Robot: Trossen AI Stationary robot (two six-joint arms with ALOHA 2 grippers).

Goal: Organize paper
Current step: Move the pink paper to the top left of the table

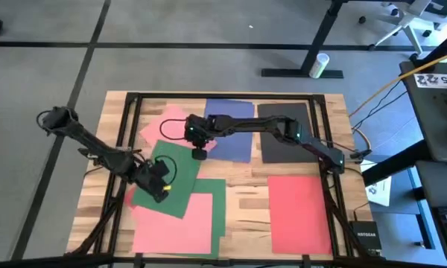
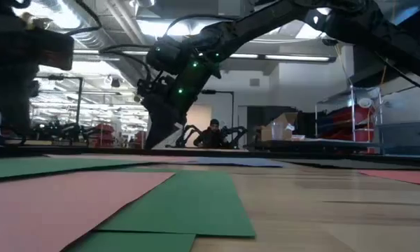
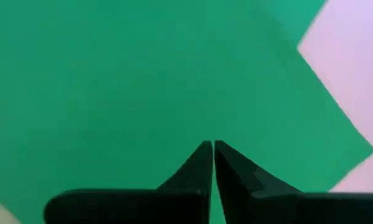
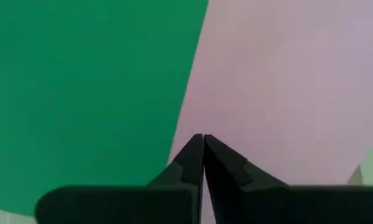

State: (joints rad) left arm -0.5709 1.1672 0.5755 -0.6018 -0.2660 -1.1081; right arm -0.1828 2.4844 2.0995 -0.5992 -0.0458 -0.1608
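With both claws pressed together, left claw on green paper, right claw on pink paper, I risk dragging neighbouring sheets.

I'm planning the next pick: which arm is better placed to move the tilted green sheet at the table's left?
Left, probably. The left gripper, fingers shut, sits over that green sheet; the right gripper, also shut, is at its edge beside the pink sheet.

"NETGEAR" stands on the black box beside the table.
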